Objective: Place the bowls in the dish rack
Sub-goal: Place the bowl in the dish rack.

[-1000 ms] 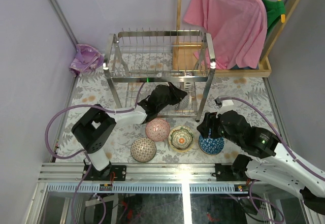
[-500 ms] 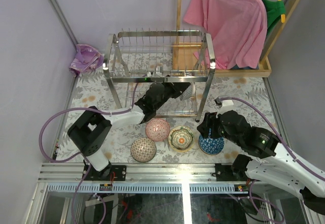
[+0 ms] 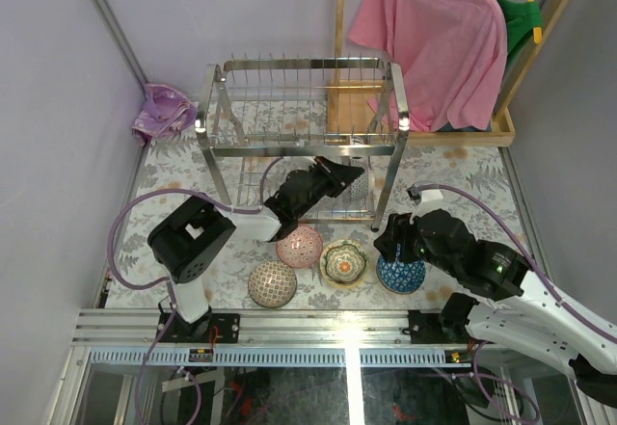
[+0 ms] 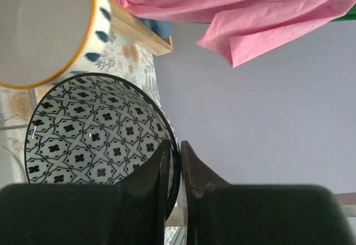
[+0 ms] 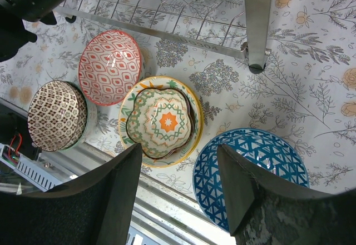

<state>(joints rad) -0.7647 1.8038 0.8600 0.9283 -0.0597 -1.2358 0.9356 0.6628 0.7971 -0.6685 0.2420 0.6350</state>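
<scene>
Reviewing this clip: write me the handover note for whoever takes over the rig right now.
Left gripper: shut on the rim of the black-and-white bowl, at the lower tier of the dish rack, beside an orange-rimmed bowl.
Right gripper: open, above the blue bowl.
Done: unclear whether the orange-rimmed bowl sits in the rack.
Left: release the held bowl, then load the blue bowl, red bowl, brown bowl, the bowl under it and nested pair, all on the table.

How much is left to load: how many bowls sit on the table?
At least 6: brown bowl leftmost, nested in another bowl, then red bowl, yellow-rimmed bowl holding a nested scalloped bowl, blue bowl rightmost. Others possibly nested.
</scene>
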